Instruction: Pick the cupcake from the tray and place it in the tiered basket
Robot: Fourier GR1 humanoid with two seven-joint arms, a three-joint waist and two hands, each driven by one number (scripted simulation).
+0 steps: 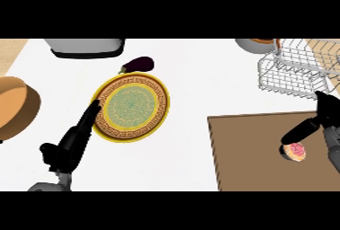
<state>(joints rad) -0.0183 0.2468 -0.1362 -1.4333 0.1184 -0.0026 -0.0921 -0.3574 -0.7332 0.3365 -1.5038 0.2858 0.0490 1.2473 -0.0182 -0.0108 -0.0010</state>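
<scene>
Right hand (324,114) over brown tray (252,152), fingers curled, fingertips by cupcake (295,152) resting on tray's right part. Tiered basket (292,72) just beyond tray. Left hand (74,141) fingers straight, beside plate (131,108).

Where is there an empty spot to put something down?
Bare counter lies between the plate and the tiered basket, and the tray's left half is bare too. It is crowded by the basket, where the right hand is by the cupcake.
</scene>
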